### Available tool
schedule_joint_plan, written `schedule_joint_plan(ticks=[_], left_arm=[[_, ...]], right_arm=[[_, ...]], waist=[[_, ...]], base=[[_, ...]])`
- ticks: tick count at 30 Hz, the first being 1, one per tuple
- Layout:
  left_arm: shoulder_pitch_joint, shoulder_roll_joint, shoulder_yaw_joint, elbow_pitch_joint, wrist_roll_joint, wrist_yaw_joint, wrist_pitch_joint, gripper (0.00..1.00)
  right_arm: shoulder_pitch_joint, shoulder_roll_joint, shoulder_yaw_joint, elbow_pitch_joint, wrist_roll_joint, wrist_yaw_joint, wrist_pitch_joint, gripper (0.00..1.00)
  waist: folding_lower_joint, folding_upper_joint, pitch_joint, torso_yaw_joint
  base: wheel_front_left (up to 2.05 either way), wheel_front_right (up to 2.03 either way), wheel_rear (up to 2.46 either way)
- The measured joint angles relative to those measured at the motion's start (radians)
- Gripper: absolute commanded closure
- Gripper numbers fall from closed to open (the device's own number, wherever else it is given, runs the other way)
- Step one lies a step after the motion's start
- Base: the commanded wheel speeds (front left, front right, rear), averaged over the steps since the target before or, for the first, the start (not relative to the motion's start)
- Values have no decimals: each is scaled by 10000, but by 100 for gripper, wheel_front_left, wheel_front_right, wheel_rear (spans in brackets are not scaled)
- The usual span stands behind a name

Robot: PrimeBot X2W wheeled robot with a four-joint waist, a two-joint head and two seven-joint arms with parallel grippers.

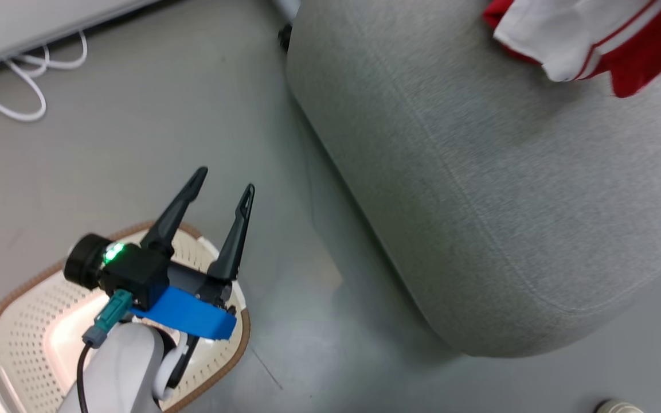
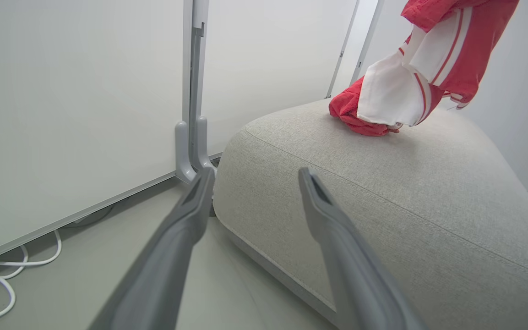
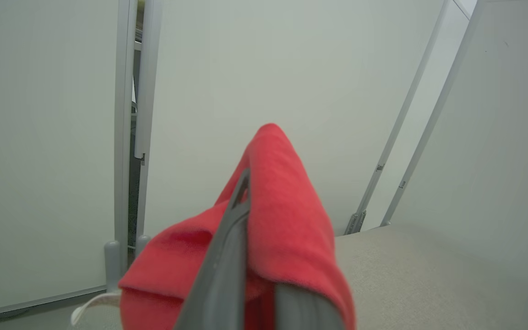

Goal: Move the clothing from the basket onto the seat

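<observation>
Red clothing [image 2: 392, 91] is draping onto the far end of the seat [image 1: 479, 201], the right gripper [image 3: 252, 183] clenching a fold hiding one finger. Beside the seat, the left gripper [image 1: 224, 180] is hovering spread above the basket [image 1: 15, 321].

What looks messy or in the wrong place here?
Nothing is broken or spilled. The red clothing is only half put down: its lower end is bunched on the seat while the right hand pinches its top. A white cable lies in loose loops on the floor.
</observation>
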Motion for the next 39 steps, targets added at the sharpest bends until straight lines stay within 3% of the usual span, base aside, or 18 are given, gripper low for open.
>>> schedule_joint_plan(ticks=[6, 12, 18, 26, 27, 28, 29, 30, 31, 39], left_arm=[[-738, 380, -320, -454, 148, 0, 161, 0], [-1225, 721, -428, -961, 249, 0, 428, 0], [-1383, 897, -433, -1244, 261, 2, 589, 0], [-1387, 955, -424, -1277, 226, 69, 625, 0], [-1387, 955, -424, -1264, 213, 82, 616, 0], [-1386, 953, -424, -1246, 201, 98, 589, 0], [-1385, 949, -426, -1223, 178, 111, 585, 0], [-1384, 945, -428, -1200, 169, 113, 583, 0], [-1383, 938, -433, -1179, 155, 140, 573, 0], [-1383, 832, -531, -976, 77, 153, 431, 0]], right_arm=[[272, -221, -1315, -117, -35, 0, -15, 100], [944, 222, -2048, 558, 2, 0, -550, 100], [986, 598, -2242, 1486, -75, 0, -1101, 100], [762, 619, -2107, 2245, -251, 0, -1521, 100], [721, 600, -2084, 2297, -253, 0, -1536, 92], [699, 583, -2054, 2339, -278, 0, -1574, 72], [689, 570, -2015, 2389, -322, 0, -1611, 67], [687, 566, -1971, 2443, -355, 0, -1620, 21], [686, 566, -1937, 2493, -397, 0, -1641, 0], [598, 522, -1829, 2777, -571, 0, -1774, 0]], waist=[[1, 0, 1168, 364], [1, 0, 2287, 655], [1, -1, 2986, 836], [0, -1, 2990, 860], [0, 0, 2966, 859], [0, -1, 2942, 859], [0, -1, 2919, 859], [0, 0, 2896, 859], [0, 0, 2873, 861], [0, 0, 2610, 971]], base=[[0, 0, 0], [0, 0, 0], [0, 0, 0], [0, 0, 0], [0, 0, 0], [0, 0, 0], [0, 0, 0], [0, 0, 0], [0, 0, 0], [0, 0, 0]])
